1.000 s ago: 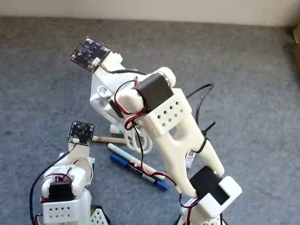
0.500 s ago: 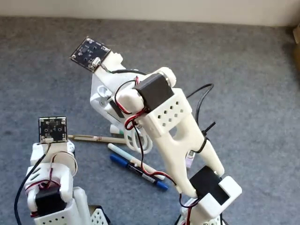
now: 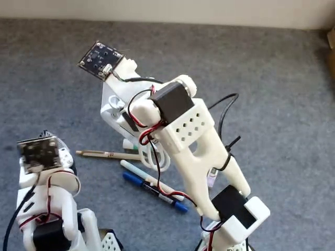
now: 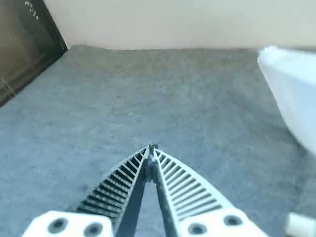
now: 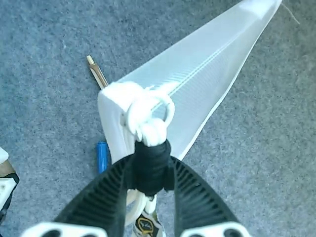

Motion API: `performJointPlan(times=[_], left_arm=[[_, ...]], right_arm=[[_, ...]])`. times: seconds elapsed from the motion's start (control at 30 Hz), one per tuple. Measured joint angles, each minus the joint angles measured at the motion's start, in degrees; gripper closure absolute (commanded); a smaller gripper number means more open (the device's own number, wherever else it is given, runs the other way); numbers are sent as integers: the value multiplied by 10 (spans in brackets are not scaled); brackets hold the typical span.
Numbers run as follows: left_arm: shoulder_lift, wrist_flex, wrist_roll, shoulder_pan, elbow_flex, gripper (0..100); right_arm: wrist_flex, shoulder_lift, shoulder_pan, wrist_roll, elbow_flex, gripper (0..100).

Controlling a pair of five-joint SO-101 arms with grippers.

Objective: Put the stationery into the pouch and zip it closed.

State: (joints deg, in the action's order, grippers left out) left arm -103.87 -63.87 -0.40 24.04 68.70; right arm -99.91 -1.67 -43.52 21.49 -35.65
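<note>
A white mesh pouch (image 5: 197, 84) hangs above the grey carpet. My right gripper (image 5: 150, 170) is shut on its black zip pull, which carries a white cord loop (image 5: 148, 111). In the high view the right arm (image 3: 183, 125) covers most of the pouch. Beside it lie a wooden pencil (image 3: 107, 154), a pale pen (image 3: 137, 171) and a blue pen (image 3: 154, 191). The pencil tip (image 5: 96, 71) and the blue pen (image 5: 101, 155) peek out past the pouch. My left gripper (image 4: 150, 148) is shut and empty, raised over bare carpet at the lower left of the high view, away from the pens.
A small purple and white item (image 3: 212, 178) lies under the right arm's base link. Black cables (image 3: 225, 112) loop to the right of that arm. A dark panel (image 4: 24, 44) stands at the carpet's far edge. Bare carpet spreads to the left and right.
My left arm has swung left and drawn back from the pens, uncovering the pencil's left end. The right arm and the pouch have not moved.
</note>
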Motion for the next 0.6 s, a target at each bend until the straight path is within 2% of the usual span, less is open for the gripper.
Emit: performJointPlan(times=[0.2, 0.33, 0.6], left_arm=[[0, 9, 116, 0, -11, 818], [0, 11, 130, -11, -30, 802], [0, 12, 132, -105, -55, 800]], right_arm=[[0, 0, 0, 0, 4, 995], [0, 1, 0, 0, 4, 995], [0, 1, 0, 0, 11, 995]])
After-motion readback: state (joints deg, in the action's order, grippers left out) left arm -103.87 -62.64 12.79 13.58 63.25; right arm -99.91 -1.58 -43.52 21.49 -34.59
